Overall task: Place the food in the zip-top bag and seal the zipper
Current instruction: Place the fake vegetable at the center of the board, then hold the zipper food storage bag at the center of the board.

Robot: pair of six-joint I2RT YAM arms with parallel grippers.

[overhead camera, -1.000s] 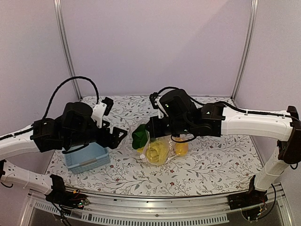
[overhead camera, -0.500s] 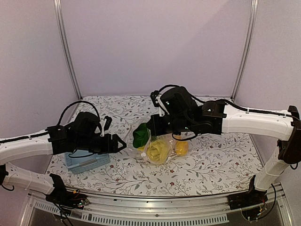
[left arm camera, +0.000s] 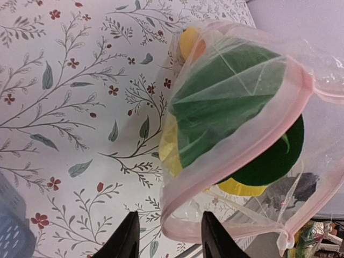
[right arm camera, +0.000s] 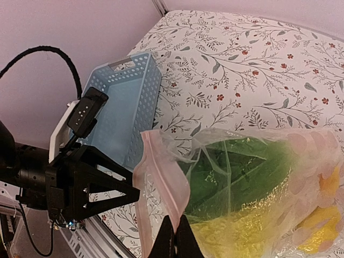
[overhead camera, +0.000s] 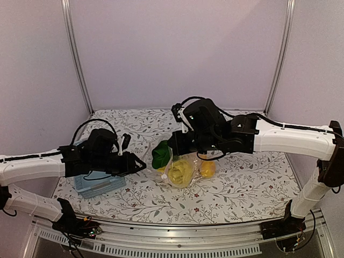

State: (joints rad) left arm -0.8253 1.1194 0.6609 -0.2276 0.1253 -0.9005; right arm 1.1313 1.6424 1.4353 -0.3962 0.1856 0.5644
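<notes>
The clear zip-top bag [overhead camera: 180, 167] hangs at mid-table with the food inside: dark-green bok choy [overhead camera: 159, 155], pale-yellow cabbage [overhead camera: 180, 173] and an orange fruit [overhead camera: 207, 169]. My right gripper [right arm camera: 176, 239] is shut on the pink zipper strip [right arm camera: 161, 183] and holds the bag's mouth up. My left gripper [left arm camera: 169, 242] is at the bag's left side. Its fingers [left arm camera: 127, 239] stand apart with the zipper corner [left arm camera: 183, 228] between them, not touching either one. The bok choy [left arm camera: 226, 107] fills the bag's mouth in the left wrist view.
A light-blue slotted basket [overhead camera: 99, 185] sits at the left under my left arm; it also shows in the right wrist view [right arm camera: 121, 107]. The floral tablecloth [overhead camera: 242, 188] covers the table. Metal frame posts [overhead camera: 75, 54] stand at the back corners.
My left arm has dropped and moved right to the bag's mouth, and its jaws have narrowed around the zipper corner. The right gripper and the bag have barely moved.
</notes>
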